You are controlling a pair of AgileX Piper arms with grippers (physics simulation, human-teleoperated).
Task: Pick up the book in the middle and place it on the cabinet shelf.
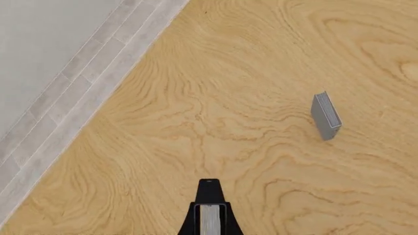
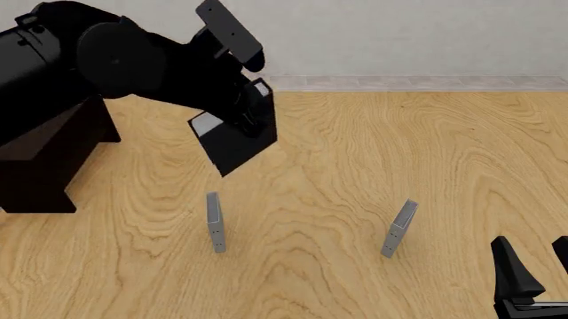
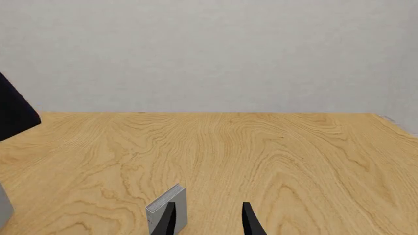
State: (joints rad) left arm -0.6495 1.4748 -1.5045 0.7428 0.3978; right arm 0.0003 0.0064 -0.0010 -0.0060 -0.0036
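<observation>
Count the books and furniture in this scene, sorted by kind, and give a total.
Thick black book, held off the table in the left gripper: 1
Thin grey upright books, one on the left and one on the right: 2
Dark wooden cabinet: 1
Total: 4

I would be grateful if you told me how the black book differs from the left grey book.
The black book is thick and dark; the left grey book is thin and pale. The black book hangs tilted above the table in the left gripper; the left grey book stands upright on the table. Both are closed.
</observation>
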